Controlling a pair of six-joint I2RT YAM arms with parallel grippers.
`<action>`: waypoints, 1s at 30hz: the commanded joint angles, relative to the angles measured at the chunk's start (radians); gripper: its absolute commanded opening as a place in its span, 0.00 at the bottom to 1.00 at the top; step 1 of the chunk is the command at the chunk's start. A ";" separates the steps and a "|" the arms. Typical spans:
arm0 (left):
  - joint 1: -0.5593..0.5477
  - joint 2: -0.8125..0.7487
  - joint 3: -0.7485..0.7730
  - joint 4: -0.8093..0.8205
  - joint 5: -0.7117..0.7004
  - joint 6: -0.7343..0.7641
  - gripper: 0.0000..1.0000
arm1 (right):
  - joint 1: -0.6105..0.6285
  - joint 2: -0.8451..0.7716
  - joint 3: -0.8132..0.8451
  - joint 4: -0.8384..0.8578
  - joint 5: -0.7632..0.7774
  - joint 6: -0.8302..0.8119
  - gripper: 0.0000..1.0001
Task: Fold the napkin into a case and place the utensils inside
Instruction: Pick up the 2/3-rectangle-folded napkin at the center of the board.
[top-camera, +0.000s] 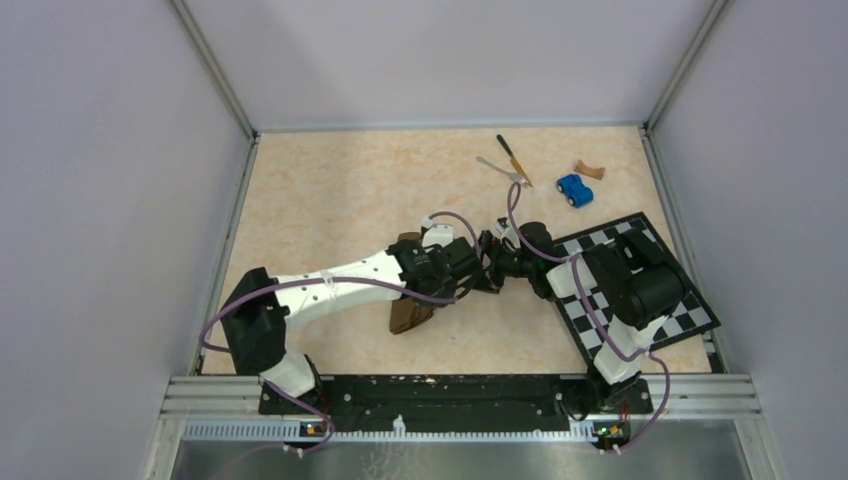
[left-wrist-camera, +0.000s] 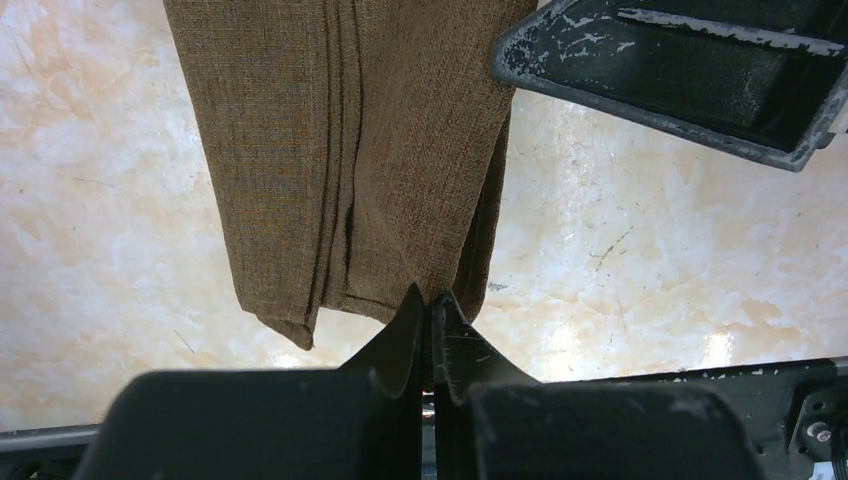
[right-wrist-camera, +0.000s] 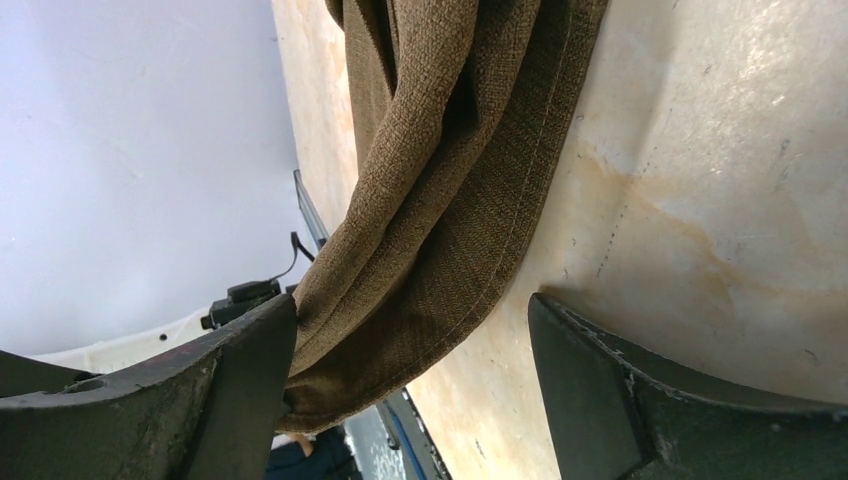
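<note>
Two arms meet near the middle of the table (top-camera: 330, 190) in the overhead view. The left claw (top-camera: 478, 277) and the right claw (top-camera: 497, 263) sit almost tip to tip. The one napkin (top-camera: 410, 316) shows as a dark brown fold poking out from under the left forearm, just beside both claws. Well apart from them, near the far edge, lie one knife (top-camera: 513, 158) with a black handle and a yellow-orange blade and one silver fork (top-camera: 503, 170), close together at their near ends. One blue toy car (top-camera: 574, 189) stands to their right, with one small brown piece (top-camera: 589, 170) just beyond it. One checkered board (top-camera: 695, 305) lies under the right arm.

From the left wrist, the left claw (left-wrist-camera: 430, 305) is clenched, its tips pressed together on the near edge of the napkin (left-wrist-camera: 340, 150). The cloth stretches away from the tips in several layered folds over the table. One finger (left-wrist-camera: 680, 70) belonging to the right claw overlaps the cloth's far right corner.

From the right wrist, the right claw (right-wrist-camera: 412, 310) is released, its two fingers (right-wrist-camera: 240, 370) spread wide. The napkin (right-wrist-camera: 450, 150) runs between them as a bunched, rolled band. It rests against one finger and stays clear of the other, so nothing is gripped.
</note>
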 joint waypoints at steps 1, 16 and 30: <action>0.006 -0.049 -0.007 0.008 -0.006 0.016 0.00 | 0.012 0.006 0.025 0.040 -0.005 -0.009 0.84; 0.006 0.015 -0.013 0.084 0.109 0.071 0.00 | 0.012 -0.013 0.032 -0.014 0.012 -0.044 0.85; 0.011 -0.024 -0.057 0.098 0.101 0.065 0.00 | 0.012 -0.011 0.033 -0.035 0.014 -0.060 0.86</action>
